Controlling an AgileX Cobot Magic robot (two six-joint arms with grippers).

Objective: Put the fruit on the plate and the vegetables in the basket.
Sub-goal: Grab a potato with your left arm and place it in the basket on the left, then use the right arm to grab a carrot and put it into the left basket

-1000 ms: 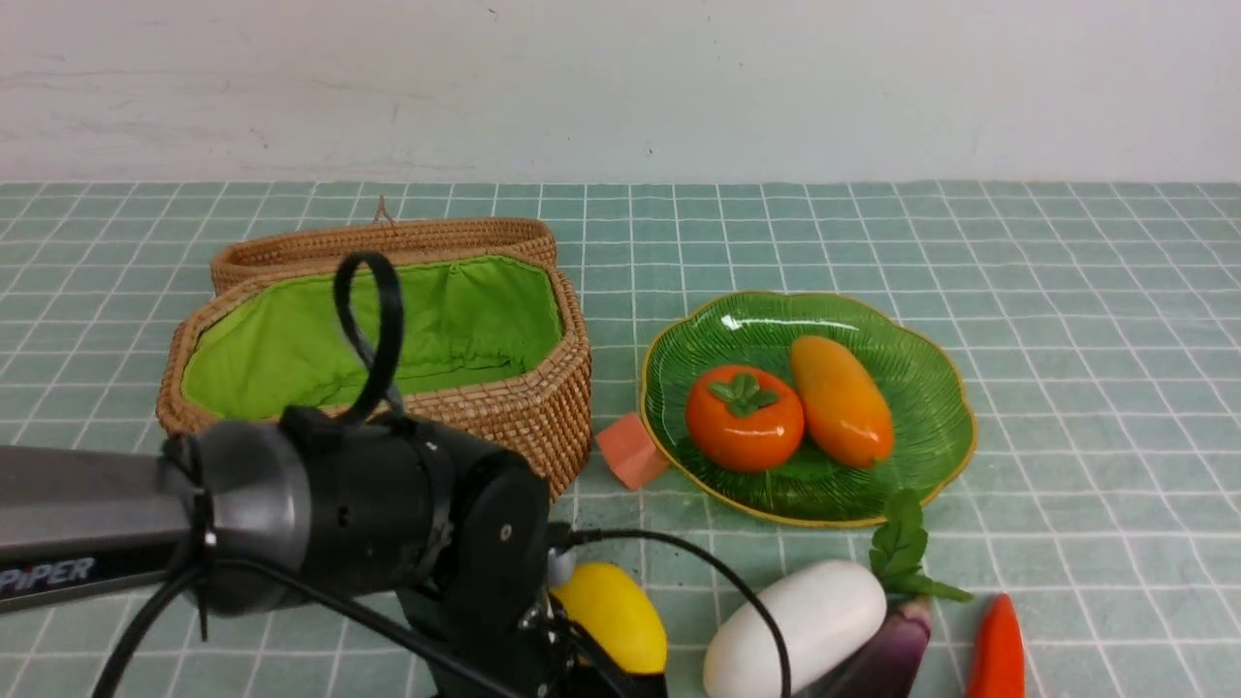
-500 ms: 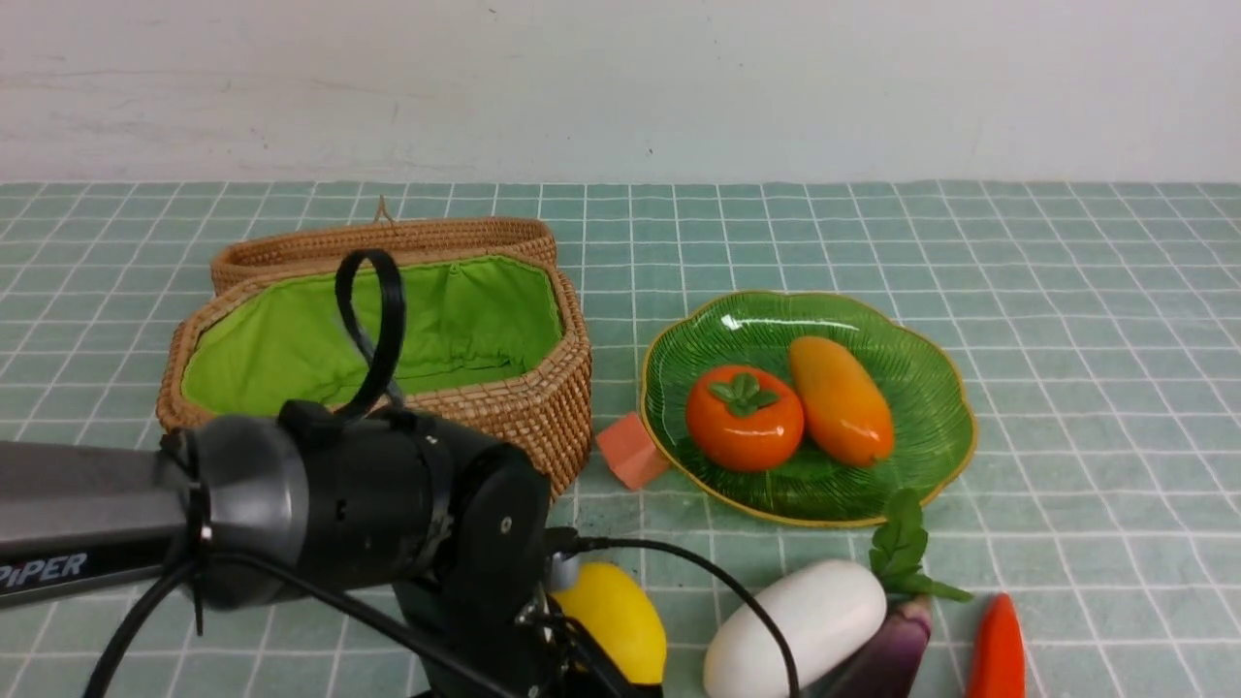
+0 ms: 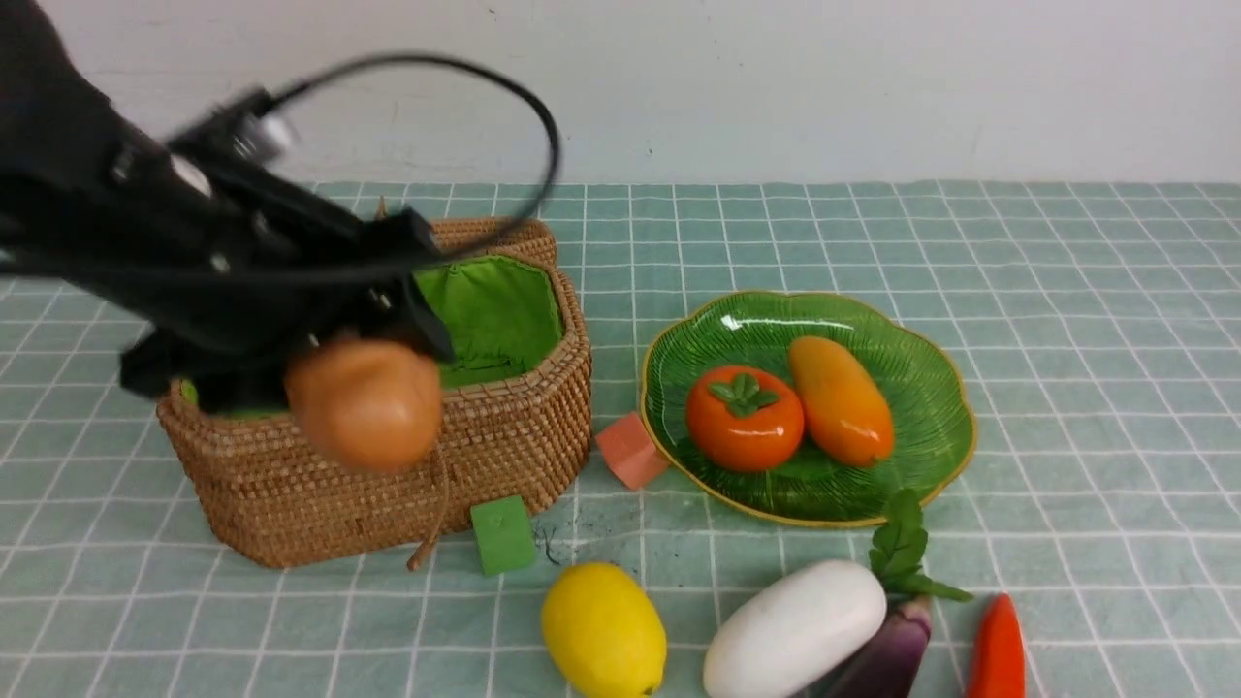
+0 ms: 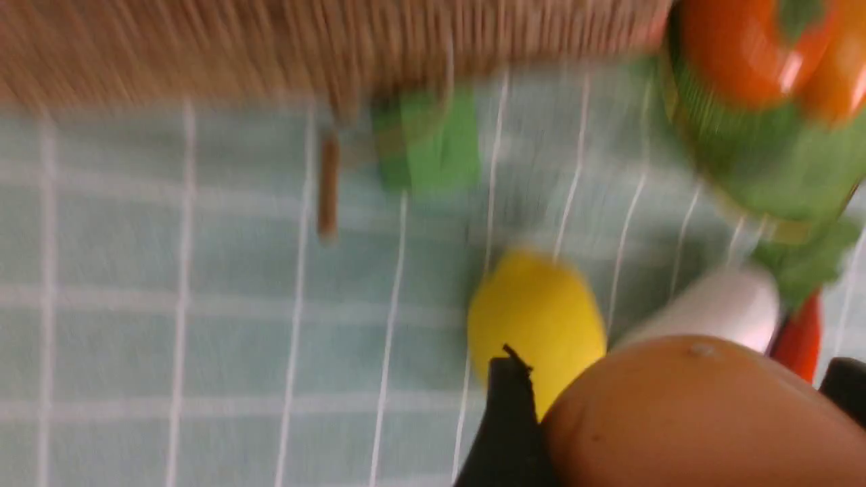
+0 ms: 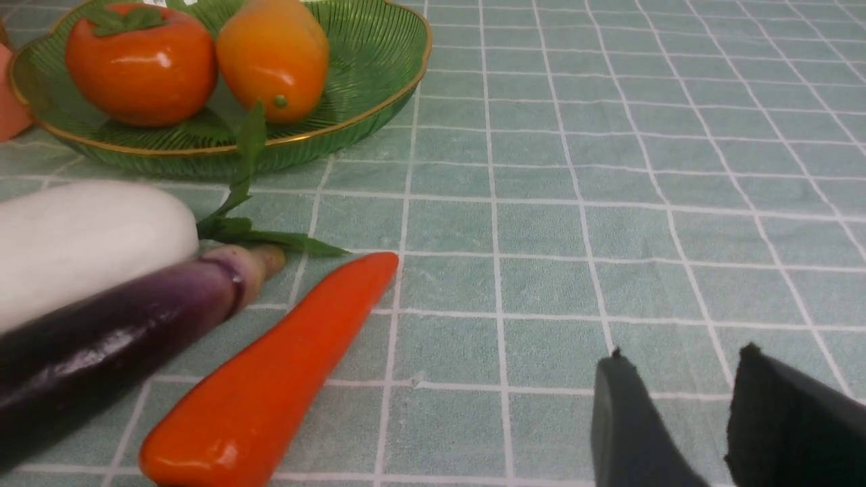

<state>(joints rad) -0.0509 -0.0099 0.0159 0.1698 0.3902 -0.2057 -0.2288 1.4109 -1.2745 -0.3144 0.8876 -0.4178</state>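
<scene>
**A:** What does the front view give that the wrist cameras don't?

**B:** The whole layout. The left gripper [image 3: 341,361] is clamped on the brown potato [image 3: 365,405] and holds it in the air. In that view the potato overlaps the near rim and front wall of the basket [image 3: 291,504]. The arm is blurred and hides much of the inside, so I cannot tell whether the potato is over the opening.

**A:** And the left wrist view?

**B:** It is blurred too. It shows the potato filling the space between the black fingers [image 4: 509,419]. Beyond it are the lemon [image 4: 534,325] on the desk [image 4: 135,304], the green cube [image 4: 429,142] and the basket's cord tie [image 4: 328,193].

**A:** The right arm?

**B:** Only its own camera shows it. The right gripper [image 5: 680,358] is near the desk, jaws apart with nothing between them, and apart from the red pointed vegetable [image 5: 270,385].

**A:** What is in the containers?

**B:** The plate [image 3: 955,456] holds the persimmon [image 3: 745,419] and the mango [image 3: 840,399], touching side by side. In the basket only green cloth lining [image 3: 494,310] shows. The lid [image 3: 485,233] stands behind it.

**A:** And on the desk?

**B:** The lemon, the white oval [image 3: 795,628], the eggplant [image 3: 887,654] and the red one lie along the near edge, with the eggplant against the oval. The salmon cube [image 3: 632,451] sits between basket and plate.

**A:** Materials?

**B:** The basket is tightly woven tan wicker, oblong with angled corners. The plate is translucent green glass, ribbed, with a scalloped gold rim. The toys are smooth and glossy. The desk cloth is pale green with white grid lines.
</scene>
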